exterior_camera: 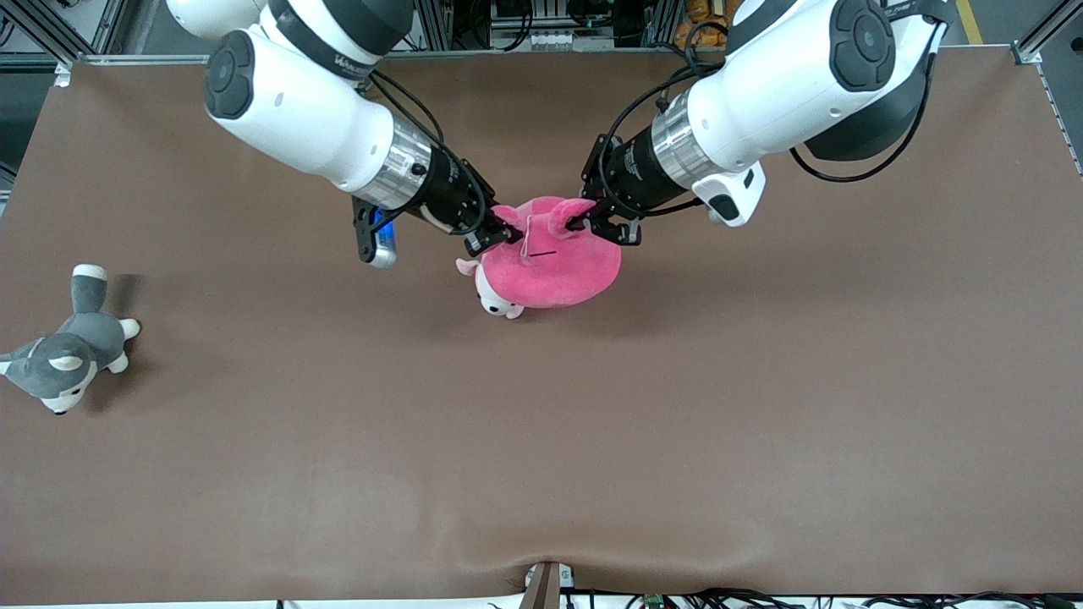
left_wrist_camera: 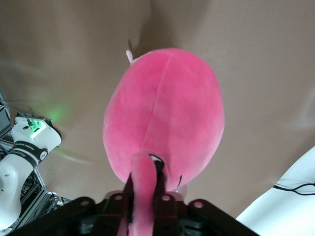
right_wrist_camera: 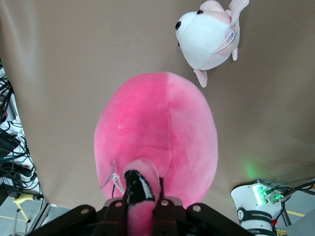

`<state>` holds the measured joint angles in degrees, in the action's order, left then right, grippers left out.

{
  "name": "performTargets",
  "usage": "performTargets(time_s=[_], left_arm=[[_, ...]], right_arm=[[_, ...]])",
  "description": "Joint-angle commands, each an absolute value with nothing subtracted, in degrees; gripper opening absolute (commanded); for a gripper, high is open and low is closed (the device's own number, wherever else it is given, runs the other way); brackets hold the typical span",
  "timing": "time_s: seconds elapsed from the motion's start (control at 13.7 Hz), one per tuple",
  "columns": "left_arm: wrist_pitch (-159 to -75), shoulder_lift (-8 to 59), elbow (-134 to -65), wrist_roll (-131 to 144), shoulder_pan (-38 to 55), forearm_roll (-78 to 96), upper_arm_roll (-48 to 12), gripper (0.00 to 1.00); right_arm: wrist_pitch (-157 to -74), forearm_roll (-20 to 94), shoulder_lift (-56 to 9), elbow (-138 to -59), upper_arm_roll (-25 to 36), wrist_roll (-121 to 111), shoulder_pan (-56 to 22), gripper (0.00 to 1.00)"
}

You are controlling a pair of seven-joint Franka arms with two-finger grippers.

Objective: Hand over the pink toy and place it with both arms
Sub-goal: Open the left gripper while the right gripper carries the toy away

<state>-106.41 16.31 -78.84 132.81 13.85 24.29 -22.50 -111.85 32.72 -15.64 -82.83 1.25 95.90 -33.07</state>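
Both claws, left point(exterior_camera: 584, 223) and right point(exterior_camera: 506, 238), pinching opposite bumps of hanging pink toy point(exterior_camera: 550, 266)

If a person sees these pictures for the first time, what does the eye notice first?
The pink toy hangs in the air above the middle of the table, held by both arms at once: the left gripper and the right gripper each pinch one of its bumps. A small pale plush lies on the table under it, and a grey husky lies at the right arm's end.
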Motion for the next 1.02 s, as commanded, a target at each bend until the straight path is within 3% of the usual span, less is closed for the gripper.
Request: performTargets(time_s=[0.0, 0.51, 0.95], left_arm=[[-104.60, 15.12, -77.70, 132.64, 12.66, 22.87, -21.89, 1.00], [-87.40, 11.08, -76.46, 82.79, -2.00, 17.77, -21.71, 1.00], [-80.87, 8.53, -76.55, 45.13, -7.74, 1.08, -21.71, 1.00]], right_arm=[[-107.16, 32.34, -14.77, -82.09, 0.70, 93.71, -28.84, 0.00], [-87.83, 32.52, -13.62, -84.45, 0.70, 74.57, -11.72, 0.00], [-84.64, 33.93, -14.06, -96.13, 0.70, 56.30, 4.71, 0.00]])
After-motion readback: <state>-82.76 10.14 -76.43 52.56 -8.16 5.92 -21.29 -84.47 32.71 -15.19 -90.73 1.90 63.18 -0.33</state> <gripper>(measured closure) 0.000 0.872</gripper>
